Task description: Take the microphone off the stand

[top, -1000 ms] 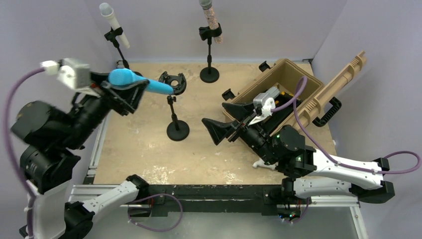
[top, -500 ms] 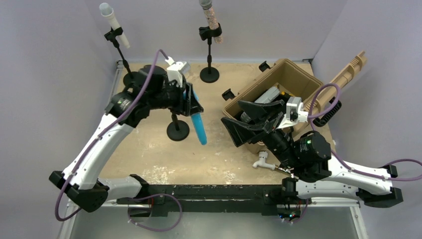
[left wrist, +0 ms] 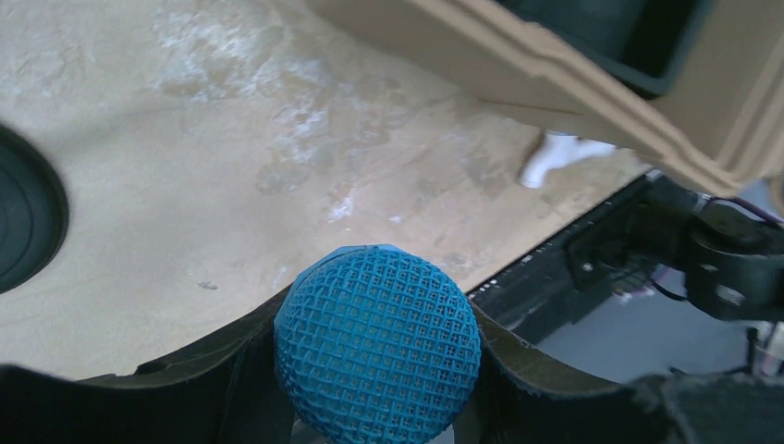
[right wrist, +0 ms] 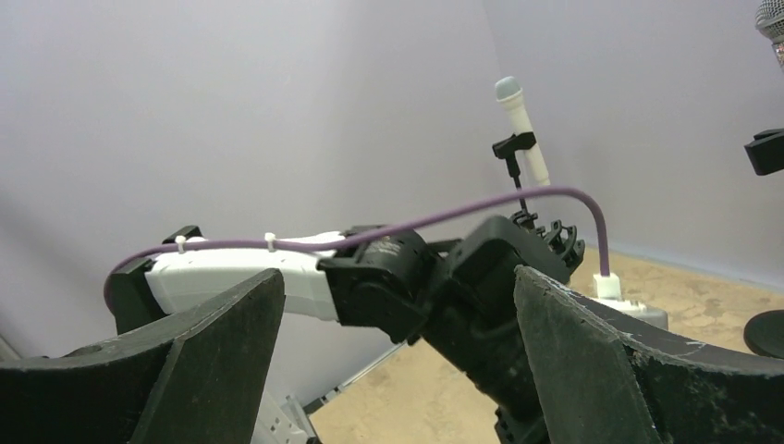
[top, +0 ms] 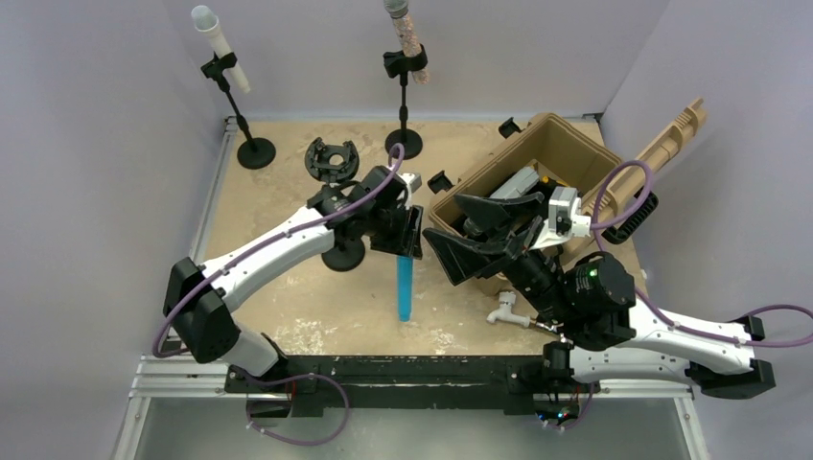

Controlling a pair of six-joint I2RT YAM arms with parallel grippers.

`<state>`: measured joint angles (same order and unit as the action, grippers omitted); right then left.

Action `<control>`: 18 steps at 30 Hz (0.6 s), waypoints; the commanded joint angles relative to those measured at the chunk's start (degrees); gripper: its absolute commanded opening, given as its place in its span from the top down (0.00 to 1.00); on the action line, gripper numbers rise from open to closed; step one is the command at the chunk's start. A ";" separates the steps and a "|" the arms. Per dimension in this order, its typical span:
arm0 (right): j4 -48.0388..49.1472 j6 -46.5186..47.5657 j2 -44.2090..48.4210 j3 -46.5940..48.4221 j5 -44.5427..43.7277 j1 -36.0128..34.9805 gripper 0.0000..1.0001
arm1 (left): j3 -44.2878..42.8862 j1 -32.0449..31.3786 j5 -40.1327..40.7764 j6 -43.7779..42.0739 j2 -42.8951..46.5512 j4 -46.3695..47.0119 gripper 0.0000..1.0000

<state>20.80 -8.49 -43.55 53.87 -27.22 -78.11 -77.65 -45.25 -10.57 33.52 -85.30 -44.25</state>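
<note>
The blue microphone (top: 404, 287) is already off its stand (top: 342, 251) and sits in the left gripper (top: 403, 240), near the middle of the table. The jaws are about half closed on the microphone just below its head, and the handle hangs toward 6 o'clock. In the left wrist view the mesh head (left wrist: 377, 356) sits snug between the two dark fingers (left wrist: 217, 375), with bare tabletop beyond it. Whether the handle's tail touches the table cannot be told from above. The stand is at about 9 o'clock from the gripper, and its clip (top: 331, 156) is empty at roughly 11 o'clock. The right gripper (top: 441, 218) holds nothing. Its jaws are spread wide just beside the microphone at 3 o'clock, in front of the open tan case (top: 566, 134). Two other microphones, a white one (top: 216, 38) and a speckled one (top: 405, 29), sit in their own stands along the far wall at 11 and 12 o'clock. Removal itself looks done, so the step in hand appears to be carrying the microphone away. The next move probably calls for putting it down, either on the table toward 6 o'clock or in the case at 2 o'clock. That would mean lowering until the microphone is supported before the left jaws open, while keeping clear of the right gripper's spread fingers.
</note>
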 commanded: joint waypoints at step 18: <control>2.58 1.74 -1.04 -0.01 1.03 -0.22 0.08 | 4.34 13.67 -8.65 -16.91 30.07 3.11 1.00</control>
<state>20.97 -7.86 -44.66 53.25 -27.22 -78.11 -69.58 -42.04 -13.30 21.17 -59.18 -37.06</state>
